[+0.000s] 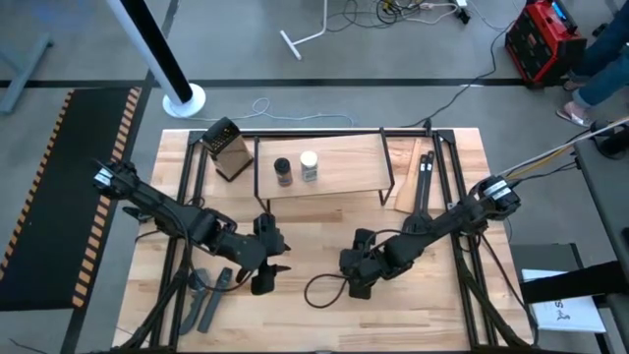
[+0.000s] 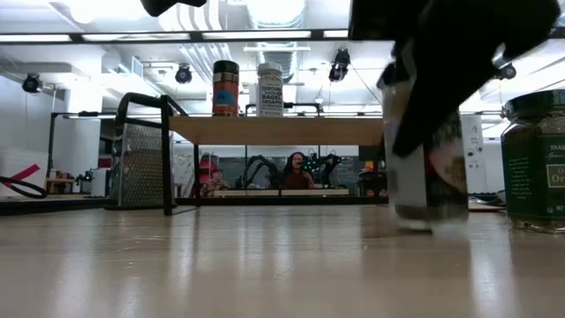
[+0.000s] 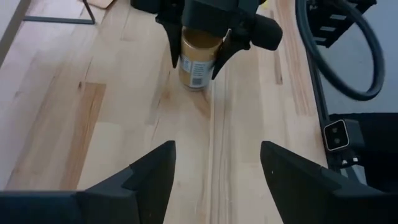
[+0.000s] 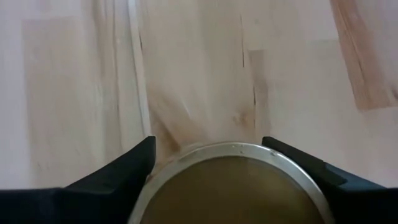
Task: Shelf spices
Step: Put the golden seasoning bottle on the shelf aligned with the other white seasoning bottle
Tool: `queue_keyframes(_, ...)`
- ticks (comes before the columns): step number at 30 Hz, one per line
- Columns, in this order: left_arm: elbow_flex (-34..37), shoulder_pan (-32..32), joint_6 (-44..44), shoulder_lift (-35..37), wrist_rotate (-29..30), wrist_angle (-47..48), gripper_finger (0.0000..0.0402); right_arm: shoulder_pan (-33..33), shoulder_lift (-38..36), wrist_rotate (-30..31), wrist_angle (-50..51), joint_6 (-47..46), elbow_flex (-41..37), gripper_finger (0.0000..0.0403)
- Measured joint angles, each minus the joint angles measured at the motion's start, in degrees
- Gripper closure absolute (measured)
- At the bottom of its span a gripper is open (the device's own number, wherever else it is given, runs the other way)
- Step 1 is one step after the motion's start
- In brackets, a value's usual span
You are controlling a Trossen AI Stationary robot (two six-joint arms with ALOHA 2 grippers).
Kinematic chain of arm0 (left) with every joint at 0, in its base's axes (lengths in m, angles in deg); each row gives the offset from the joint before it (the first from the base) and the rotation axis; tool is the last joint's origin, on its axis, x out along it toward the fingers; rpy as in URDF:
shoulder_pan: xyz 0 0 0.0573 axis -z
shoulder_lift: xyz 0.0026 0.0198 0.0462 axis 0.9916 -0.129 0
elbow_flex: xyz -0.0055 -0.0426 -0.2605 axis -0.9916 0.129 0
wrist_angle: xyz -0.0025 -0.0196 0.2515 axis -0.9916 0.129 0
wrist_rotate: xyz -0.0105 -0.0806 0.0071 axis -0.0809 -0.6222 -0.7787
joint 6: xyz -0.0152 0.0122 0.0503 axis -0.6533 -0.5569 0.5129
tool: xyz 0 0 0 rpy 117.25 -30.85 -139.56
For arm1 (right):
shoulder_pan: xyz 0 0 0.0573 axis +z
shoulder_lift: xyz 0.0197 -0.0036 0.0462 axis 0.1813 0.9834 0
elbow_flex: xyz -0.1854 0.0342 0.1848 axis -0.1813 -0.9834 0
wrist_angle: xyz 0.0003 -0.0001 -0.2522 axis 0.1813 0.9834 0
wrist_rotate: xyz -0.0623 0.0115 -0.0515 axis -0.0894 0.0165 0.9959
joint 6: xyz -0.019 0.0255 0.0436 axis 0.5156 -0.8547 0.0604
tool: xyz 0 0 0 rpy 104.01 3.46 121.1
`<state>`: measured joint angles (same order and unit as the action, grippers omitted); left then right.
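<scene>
The shelf (image 1: 324, 162) (image 2: 278, 130) stands at the table's far middle. A black-topped jar (image 1: 283, 170) (image 2: 225, 88) and a white-topped jar (image 1: 309, 164) (image 2: 270, 88) stand upright on its board. My right gripper (image 1: 359, 278) (image 4: 208, 149) is near the middle of the table, shut on a tan spice jar (image 3: 198, 59) (image 2: 428, 177). A green jar (image 2: 534, 159) stands on the table to that jar's right in the low view; the high view does not show it. My left gripper (image 1: 265, 273) (image 3: 217, 155) is open and holds nothing, left of the tan jar and facing it. My right gripper pinches the tan jar's upper part (image 3: 200, 42) between its two fingers (image 3: 174, 46), one on each side. The fingers come down from above, and the jar's round top (image 4: 230, 186) sits between them. The jar is upright with its base (image 3: 194, 84) just off the table.
A dark box grater (image 1: 226, 149) (image 2: 141, 163) stands left of the shelf. Wood strips (image 1: 408, 182) lie right of it. Grey tools (image 1: 201, 295) lie at the near left, and a cable loop (image 1: 324, 290) near my right gripper. A person (image 2: 296, 172) sits in the room beyond.
</scene>
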<state>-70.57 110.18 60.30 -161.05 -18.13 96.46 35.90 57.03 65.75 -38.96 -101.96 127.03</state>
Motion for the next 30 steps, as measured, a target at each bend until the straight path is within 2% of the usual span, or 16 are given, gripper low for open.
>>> queue_keyframes(9, 0.0, 0.0, 0.0, 0.0, 0.0, -0.1, 0.0177, -0.8, -6.2, 0.5, 6.1, 8.3, 7.0, 0.0150)
queue_keyframes(17, 0.0, 0.0, 0.0, 0.0, 0.0, -0.3, 0.0182, -9.7, -12.5, -0.1, 8.4, 21.5, 11.4, 0.0150)
queue_keyframes(24, 0.1, 0.0, -0.6, -0.1, 1.5, -0.3, 0.0183, -23.4, -14.3, -10.0, 8.3, 32.7, 14.5, 0.0150)
queue_keyframes(30, 0.3, 0.0, -3.7, -0.1, 3.5, -0.5, 0.0188, -32.9, -13.5, -19.0, 8.9, 37.3, 18.2, 0.0150)
